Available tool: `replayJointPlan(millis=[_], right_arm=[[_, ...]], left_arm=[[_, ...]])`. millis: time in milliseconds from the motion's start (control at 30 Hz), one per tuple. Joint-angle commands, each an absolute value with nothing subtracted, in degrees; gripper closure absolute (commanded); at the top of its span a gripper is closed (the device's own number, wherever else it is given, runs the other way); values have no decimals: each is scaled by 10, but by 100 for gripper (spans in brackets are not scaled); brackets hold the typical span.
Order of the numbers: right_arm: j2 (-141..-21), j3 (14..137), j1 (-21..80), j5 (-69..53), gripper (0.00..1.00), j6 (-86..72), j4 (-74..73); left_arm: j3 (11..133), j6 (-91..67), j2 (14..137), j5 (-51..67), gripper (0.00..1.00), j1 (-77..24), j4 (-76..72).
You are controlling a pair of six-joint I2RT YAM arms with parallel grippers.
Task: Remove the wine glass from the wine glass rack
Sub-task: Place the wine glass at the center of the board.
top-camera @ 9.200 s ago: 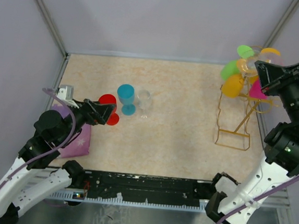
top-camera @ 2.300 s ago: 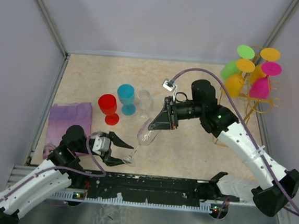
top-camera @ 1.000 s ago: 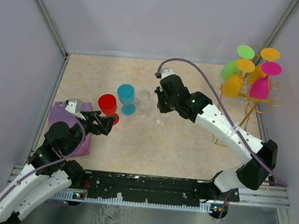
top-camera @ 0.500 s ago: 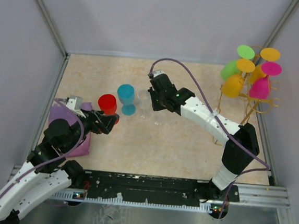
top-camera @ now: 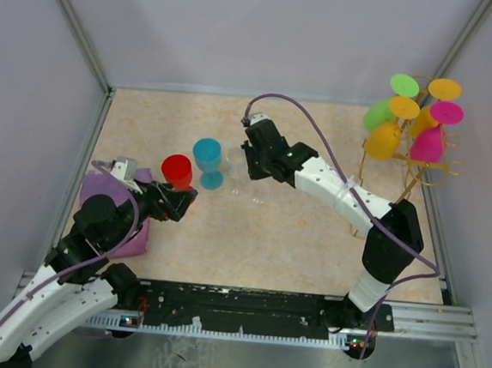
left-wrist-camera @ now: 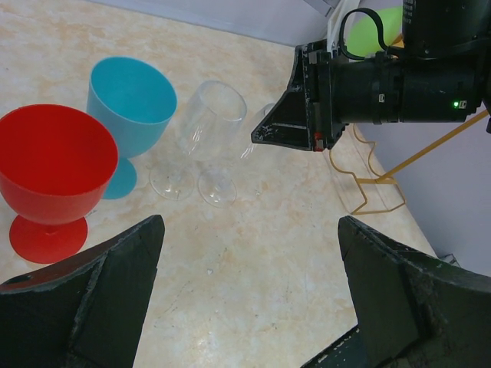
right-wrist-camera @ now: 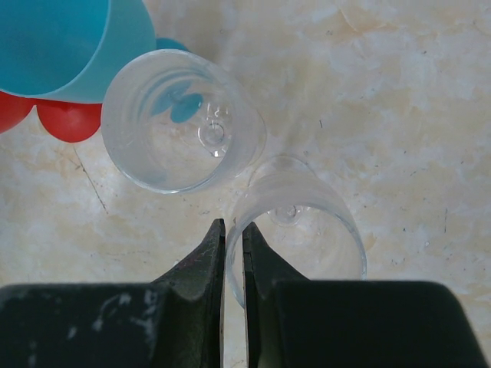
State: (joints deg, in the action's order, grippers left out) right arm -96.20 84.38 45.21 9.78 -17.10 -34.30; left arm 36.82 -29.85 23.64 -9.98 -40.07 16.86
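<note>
The right gripper [right-wrist-camera: 232, 249] has its fingers pressed almost together, with only a slit between them. As far as I can see, the thin rim of the clear wine glass [right-wrist-camera: 299, 230] runs through that slit, so it is pinching the glass by its wall from above. That grip makes sense to me: a bowl this wide would not fit between those jaws, but one side of it will.

The glass is upright in the middle of the wrist view, well away from the wine glass rack [top-camera: 361, 164] at the right of the overhead frame. Its foot looks to be at or just above the table [top-camera: 292, 248], though the clear plastic makes contact hard to judge.

Just up and left of it stands a second clear glass [right-wrist-camera: 182, 123], close but not touching. Beyond that are the blue glass [top-camera: 206, 155] and the red glass [top-camera: 176, 171], so it seems a row is being built and this one goes on the end.

The left gripper [left-wrist-camera: 251, 222] is spread wide and holds nothing. It is held high at the left of the overhead frame over the purple cloth [top-camera: 140, 240], facing the row.

Coloured glasses [top-camera: 407, 116] hang upside down on the rack at the upper right.
</note>
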Motion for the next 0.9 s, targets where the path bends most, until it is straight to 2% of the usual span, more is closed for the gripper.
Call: replayJointPlan(millis=[0, 633, 867], right_arm=[[-967, 871, 454, 103, 92, -158, -318], [-952, 926, 454, 89, 73, -138, -352], [-952, 1035, 455, 89, 66, -105, -452]], left_arm=[[376, -302, 241, -90, 1, -399, 161], [374, -303, 242, -89, 0, -399, 163], [377, -302, 241, -91, 0, -399, 163]])
